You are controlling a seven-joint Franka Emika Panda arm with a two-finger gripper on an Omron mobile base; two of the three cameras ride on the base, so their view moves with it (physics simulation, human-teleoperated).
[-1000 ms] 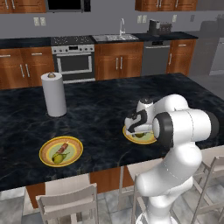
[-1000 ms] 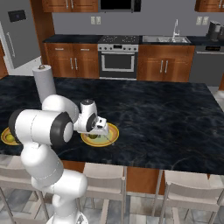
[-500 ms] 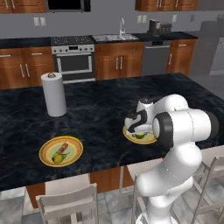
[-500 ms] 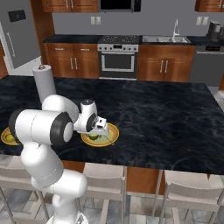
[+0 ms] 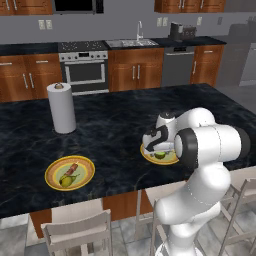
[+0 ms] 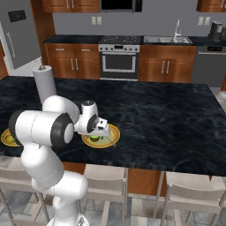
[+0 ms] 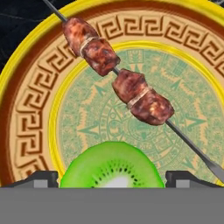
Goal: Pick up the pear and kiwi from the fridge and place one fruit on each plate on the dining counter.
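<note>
On the dining counter the right plate holds the kiwi beside a meat skewer. My gripper hangs low over this plate, open, with a dark fingertip on either side of the cut kiwi, which rests on the plate. The left plate carries the pear and another skewer. In the right base view the gripper covers part of the plate with the kiwi. The fridge stands open at the back left.
A paper towel roll stands upright on the counter behind the left plate. Stools line the near edge of the counter. Oven and sink sit on the far wall counter.
The arm, plates and fruit stay where they were. The fingers have spread wider apart around the kiwi on the plate.
</note>
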